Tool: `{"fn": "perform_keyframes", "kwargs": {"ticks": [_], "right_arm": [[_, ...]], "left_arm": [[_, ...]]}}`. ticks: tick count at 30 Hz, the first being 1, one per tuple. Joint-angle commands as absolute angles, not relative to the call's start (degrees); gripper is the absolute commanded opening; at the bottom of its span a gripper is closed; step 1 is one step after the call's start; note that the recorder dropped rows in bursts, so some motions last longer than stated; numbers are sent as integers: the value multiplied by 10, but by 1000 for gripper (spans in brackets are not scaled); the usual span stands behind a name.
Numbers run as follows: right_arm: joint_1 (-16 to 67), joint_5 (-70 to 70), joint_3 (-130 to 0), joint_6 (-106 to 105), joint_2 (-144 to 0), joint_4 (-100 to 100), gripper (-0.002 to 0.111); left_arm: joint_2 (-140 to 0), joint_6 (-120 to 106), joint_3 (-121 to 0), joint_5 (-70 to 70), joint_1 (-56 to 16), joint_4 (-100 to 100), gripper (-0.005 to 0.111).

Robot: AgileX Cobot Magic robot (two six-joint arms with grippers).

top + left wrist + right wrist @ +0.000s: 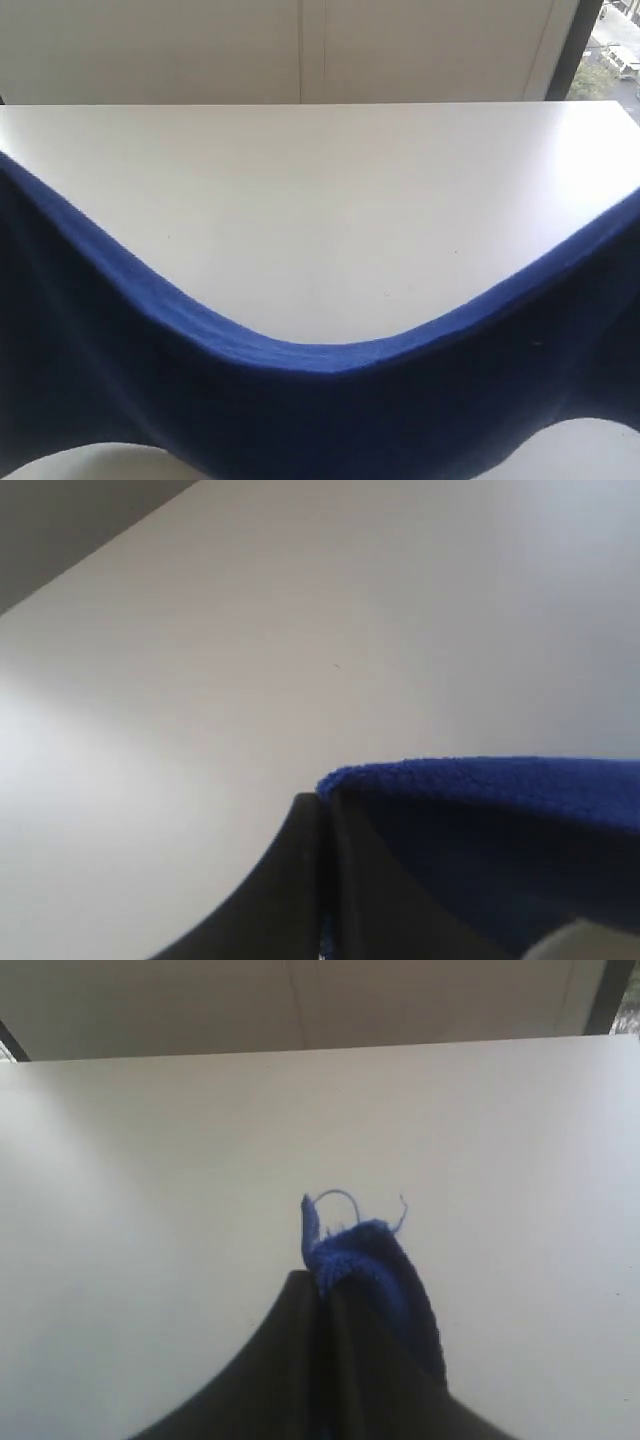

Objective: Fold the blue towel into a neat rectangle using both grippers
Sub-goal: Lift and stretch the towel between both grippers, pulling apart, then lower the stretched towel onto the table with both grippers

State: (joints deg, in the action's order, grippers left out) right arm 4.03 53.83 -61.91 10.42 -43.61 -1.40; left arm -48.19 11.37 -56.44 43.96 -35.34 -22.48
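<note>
While the blue towel (320, 410) sags, left hand (321, 802) and right hand (320, 1280) each grip its edge.

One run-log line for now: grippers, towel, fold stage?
left gripper: shut on blue towel | right gripper: shut on blue towel | blue towel: hangs sagging between both above table | fold: not done

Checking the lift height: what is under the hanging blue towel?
Bare white table shows beyond the blue towel and below its sagging lower edge at both sides. The stretch behind the cloth's middle is hidden.
</note>
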Motion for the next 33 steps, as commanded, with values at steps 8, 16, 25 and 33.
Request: {"fn": "perform_keyframes", "kwargs": {"ticks": [8,16,25,33], "right_arm": [[40,297,-574,107,-783,16,0],[40,130,-574,113,-976,16,0],[40,-3,-574,133,-1060,16,0],[18,-83,-574,134,-1079,-41,0]], "left_arm": [[-789,242,-526,188,-234,-309,0],[-977,255,-527,-36,-170,-309,0],[-1069,256,-527,-153,-136,-292,0],[-1074,179,-527,-232,-99,-174,0]]}}
